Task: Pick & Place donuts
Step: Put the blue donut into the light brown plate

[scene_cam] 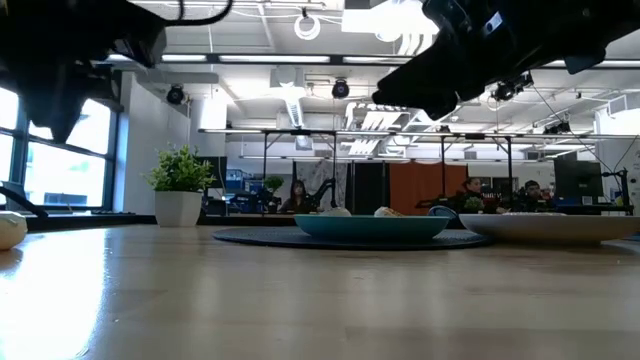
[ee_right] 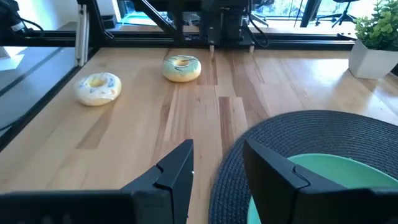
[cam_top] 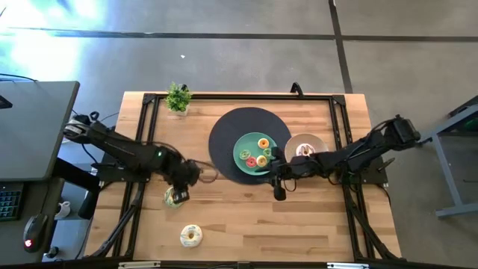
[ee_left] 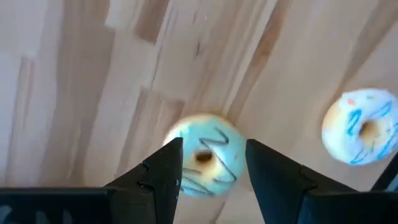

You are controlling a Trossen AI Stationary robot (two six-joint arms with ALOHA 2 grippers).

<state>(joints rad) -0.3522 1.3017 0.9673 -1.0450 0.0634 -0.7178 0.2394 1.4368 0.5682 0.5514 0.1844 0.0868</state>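
A green-iced donut (cam_top: 175, 197) lies flat on the wood near the table's left side. My left gripper (cam_top: 178, 187) hangs just above it, open, with a finger over each side of the ring (ee_left: 204, 157). The right wrist view shows this donut (ee_right: 181, 68) resting on the table. A cream donut with blue streaks (cam_top: 191, 235) lies closer to the near edge (ee_left: 360, 126). Several small donuts (cam_top: 256, 155) sit on the teal plate (cam_top: 243, 142). A white one (cam_top: 305, 150) sits in the tan bowl (cam_top: 317, 142). My right gripper (cam_top: 279, 191) is open and empty by the mat's near edge (ee_right: 217, 147).
The dark round mat (cam_top: 224, 134) under the plate fills the table's middle toward the far edge. A small potted plant (cam_top: 178, 98) stands at the far left corner. Bare wood lies along the near edge between the cream donut and the right arm. People sit in the room behind.
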